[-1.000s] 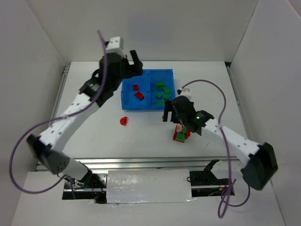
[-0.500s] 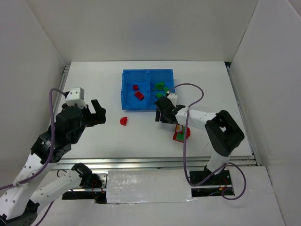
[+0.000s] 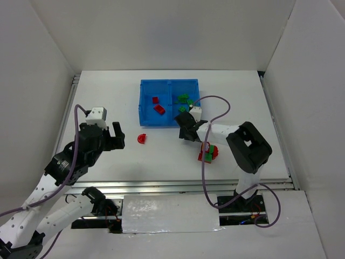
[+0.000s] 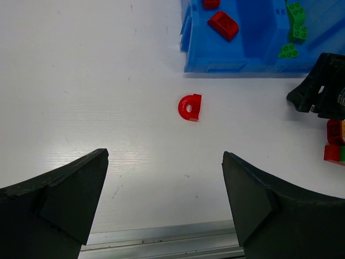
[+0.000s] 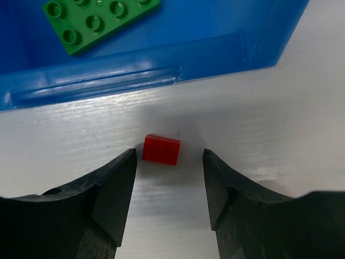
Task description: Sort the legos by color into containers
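The blue tray (image 3: 144, 102) holds red legos (image 3: 159, 109) in its left container and green legos (image 3: 184, 100) in its right one. My right gripper (image 3: 185, 129) is low at the tray's near wall (image 5: 161, 59). Its jaws (image 5: 168, 162) stand partly open around a small red brick (image 5: 161, 149) on the table, with a gap on the right side. A red curved piece (image 3: 142, 138) (image 4: 190, 107) lies alone in front of the tray. My left gripper (image 3: 113, 136) (image 4: 164, 156) hangs wide open and empty, nearer than the curved piece.
A joined stack of red and green bricks (image 3: 207, 152) (image 4: 334, 143) sits right of the right gripper. A flat green plate (image 5: 97, 19) lies inside the tray just beyond its wall. White walls enclose the table; a metal rail (image 4: 161, 245) runs along its near edge.
My left arm pulled back from over the tray to the near left. My right gripper moved to the tray's near wall and its jaws narrowed around the small red brick.
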